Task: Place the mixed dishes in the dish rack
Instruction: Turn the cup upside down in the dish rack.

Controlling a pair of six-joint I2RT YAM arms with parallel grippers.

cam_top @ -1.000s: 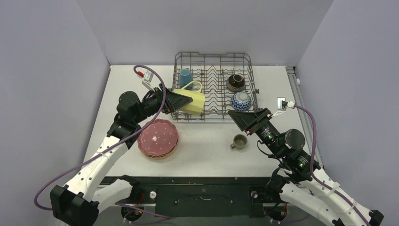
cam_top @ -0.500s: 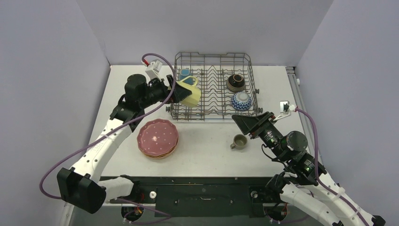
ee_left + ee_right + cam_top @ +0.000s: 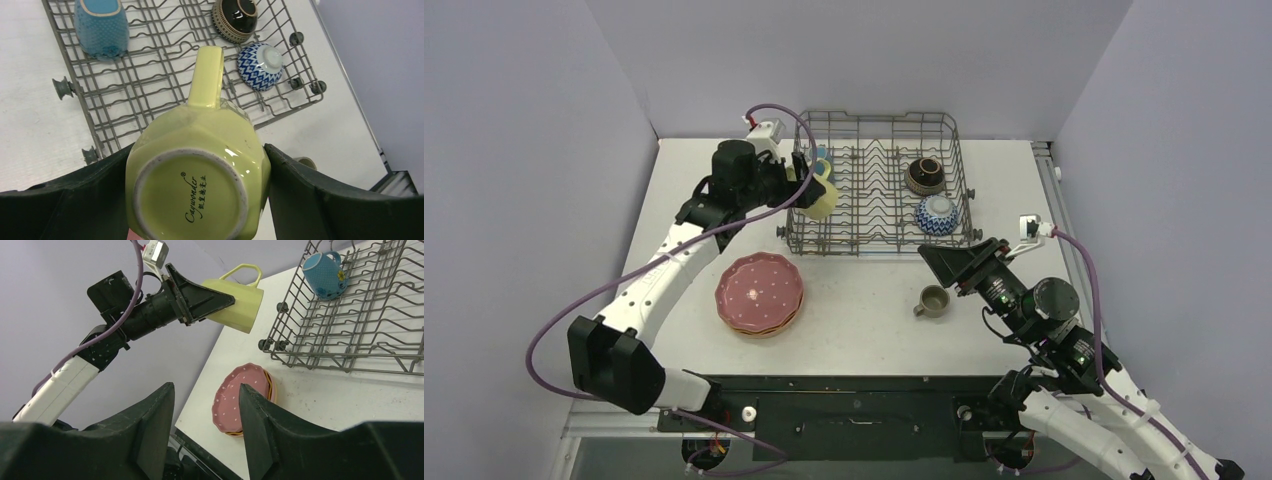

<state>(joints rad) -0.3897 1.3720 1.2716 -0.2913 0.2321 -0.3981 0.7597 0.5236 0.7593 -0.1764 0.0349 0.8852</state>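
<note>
My left gripper [image 3: 807,187] is shut on the pale-yellow mug [image 3: 200,150], base toward the wrist camera and handle pointing away. It hangs over the left side of the grey wire dish rack [image 3: 879,120], near a light-blue mug [image 3: 100,25] in the rack's back left corner. A dark-brown bowl [image 3: 925,176] and a blue-white bowl [image 3: 936,213] sit at the rack's right. A pink dotted plate [image 3: 760,293] tops a stack on the table. A small olive mug [image 3: 934,300] stands in front of the rack, just left of my right gripper [image 3: 941,256], which is open and empty.
The rack [image 3: 350,330] fills the back middle of the white table, with rows of bare tines between the mugs and bowls. Purple walls close in the left, back and right. The plate stack [image 3: 245,397] lies near the front left.
My left arm has carried the yellow mug back and left, from the rack's front left corner to over its left side. My right gripper has drawn back slightly from the rack.
</note>
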